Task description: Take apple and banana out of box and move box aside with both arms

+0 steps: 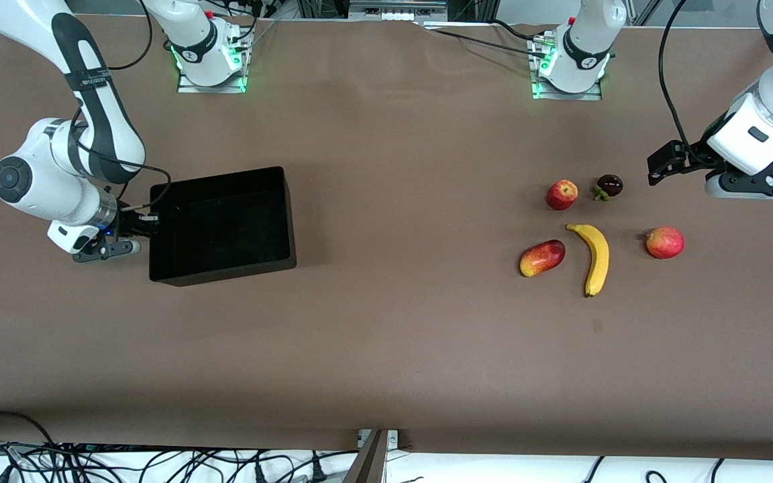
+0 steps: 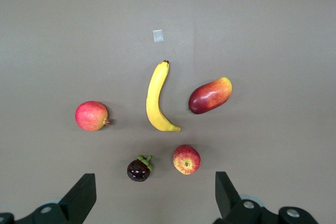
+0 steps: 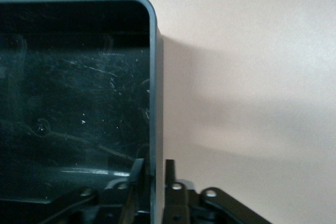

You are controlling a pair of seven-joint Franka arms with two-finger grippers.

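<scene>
The empty box [image 1: 220, 225] — stiff, light, glossy-slick — is straddled at its thin wall by the right gripper [image 3: 155, 174], fingers barely parted; the left gripper [image 2: 155, 195] is held open over the table.

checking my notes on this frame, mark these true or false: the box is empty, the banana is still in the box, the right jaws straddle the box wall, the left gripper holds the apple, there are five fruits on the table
1. The shallow glossy black plastic box is empty. True.
2. The long curved yellow banana lies in the box. False: it lies on the brown table, toward the left arm's end.
3. The right gripper has its jaws on either side of the box wall. True.
4. The left gripper holds the small red apple. False: its jaws are open and empty, over the fruits.
5. Five fruits lie on the table. True: apple, banana, red-yellow mango, dark mangosteen, larger red round fruit.
</scene>
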